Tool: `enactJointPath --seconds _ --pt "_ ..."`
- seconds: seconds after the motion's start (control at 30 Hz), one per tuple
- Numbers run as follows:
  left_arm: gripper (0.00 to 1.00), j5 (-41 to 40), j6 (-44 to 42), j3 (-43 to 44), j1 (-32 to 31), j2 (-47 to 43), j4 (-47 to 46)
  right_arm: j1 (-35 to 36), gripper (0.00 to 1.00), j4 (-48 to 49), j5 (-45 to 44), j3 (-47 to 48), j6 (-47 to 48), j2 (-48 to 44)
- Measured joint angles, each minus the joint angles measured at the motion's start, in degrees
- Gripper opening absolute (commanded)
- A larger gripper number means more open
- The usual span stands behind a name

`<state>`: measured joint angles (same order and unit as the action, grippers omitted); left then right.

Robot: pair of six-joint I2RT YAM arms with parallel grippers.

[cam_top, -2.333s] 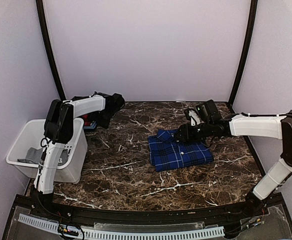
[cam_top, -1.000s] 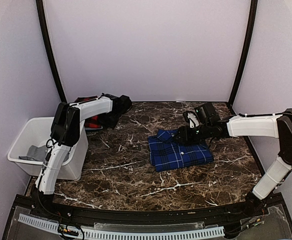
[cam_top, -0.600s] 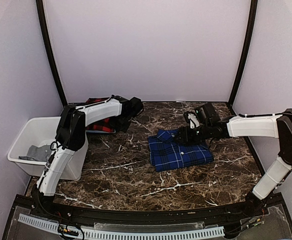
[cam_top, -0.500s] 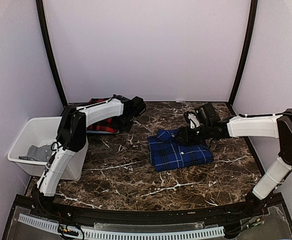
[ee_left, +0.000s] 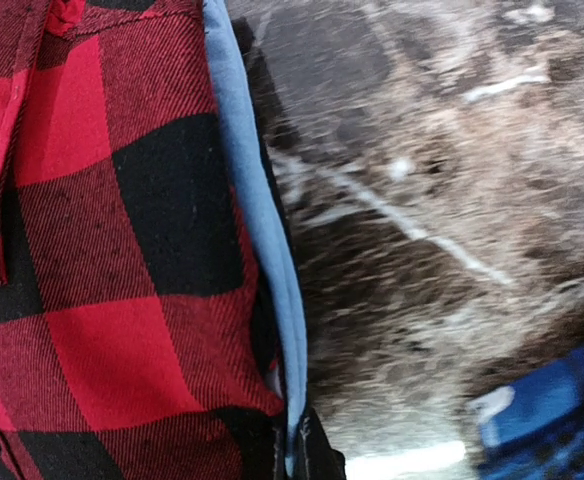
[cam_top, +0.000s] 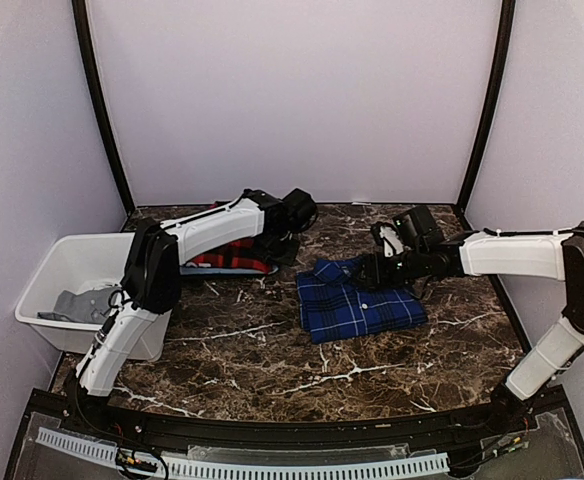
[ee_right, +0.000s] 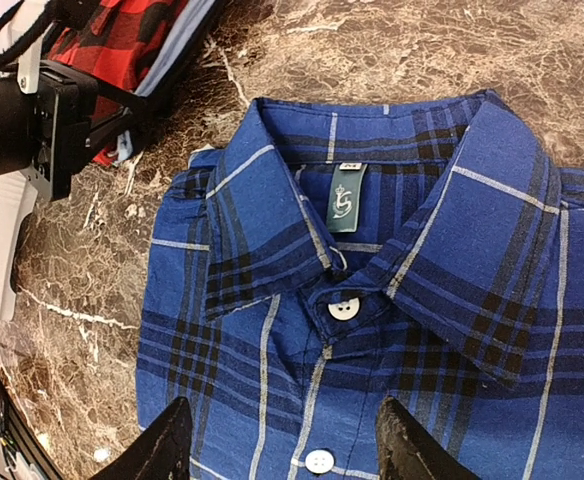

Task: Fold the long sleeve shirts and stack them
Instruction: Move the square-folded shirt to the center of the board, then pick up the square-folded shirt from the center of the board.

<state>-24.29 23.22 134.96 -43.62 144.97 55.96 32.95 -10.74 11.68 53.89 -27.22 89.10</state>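
A red-and-black plaid long sleeve shirt (cam_top: pixel 222 258) lies folded flat at the back of the marble table, stretched under my left arm. My left gripper (cam_top: pixel 284 232) is shut on its light blue lined edge (ee_left: pixel 262 220); in the left wrist view the fingertips (ee_left: pixel 317 460) pinch that hem just above the table. The dark blue plaid long sleeve shirt (cam_top: pixel 357 310) lies folded mid-table, collar and white buttons up (ee_right: pixel 372 300). My right gripper (ee_right: pixel 287 450) hovers open over its collar area (cam_top: pixel 365 270), with nothing between the fingers. The red shirt (ee_right: pixel 122 40) sits just left of the blue collar.
A white bin (cam_top: pixel 47 270) holding grey cloth (cam_top: pixel 72 305) stands at the table's left edge. Black frame posts rise at both back corners, in front of the pale walls. Brown marble table surface (cam_top: pixel 272 360) spreads in front of the shirts.
My left arm has dragged the red-and-black shirt to the right along the back of the table, from beside the bin toward the blue shirt. The right arm has stayed over the blue collar.
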Motion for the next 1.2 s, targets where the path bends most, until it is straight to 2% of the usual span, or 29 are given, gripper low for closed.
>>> enactJointPath --seconds 0.4,0.47,0.53,0.63,0.7,0.77,0.87,1.0,1.2 --pt "0.0 11.4 1.2 0.8 -0.7 0.3 -8.4 0.0 0.6 -1.2 -1.3 -1.7 0.4 -2.5" --pt "0.02 12.6 1.3 0.8 -0.8 0.3 -9.3 -0.1 0.6 -1.6 -1.5 -2.1 0.4 -3.0" --pt "0.14 13.6 1.5 1.0 -0.9 0.5 -9.9 -0.3 0.61 -1.7 -1.7 -2.5 0.4 -3.5" --pt "0.42 15.2 1.7 1.3 -1.1 0.5 -10.8 -1.4 0.61 -1.8 -1.8 -3.3 0.5 -4.1" --pt "0.56 16.0 2.3 1.8 -1.3 0.5 -11.3 -2.9 0.62 -1.9 -1.9 -3.8 0.6 -4.3" --pt "0.64 16.8 2.6 2.0 -1.4 0.4 -11.8 -4.3 0.62 -1.9 -2.1 -4.1 0.8 -4.4" --pt "0.68 18.2 3.9 1.9 -1.6 0.1 -12.7 -6.6 0.62 -1.8 -2.5 -4.7 1.2 -4.5" --pt "0.7 20.2 5.8 -1.5 -1.6 -3.7 -14.7 -9.7 0.62 -1.5 -2.6 -6.3 1.7 -4.5" --pt "0.7 24.0 11.4 -17.1 -1.6 -17.7 -21.6 -14.3 0.62 -1.2 -2.5 -8.7 2.8 -4.5"
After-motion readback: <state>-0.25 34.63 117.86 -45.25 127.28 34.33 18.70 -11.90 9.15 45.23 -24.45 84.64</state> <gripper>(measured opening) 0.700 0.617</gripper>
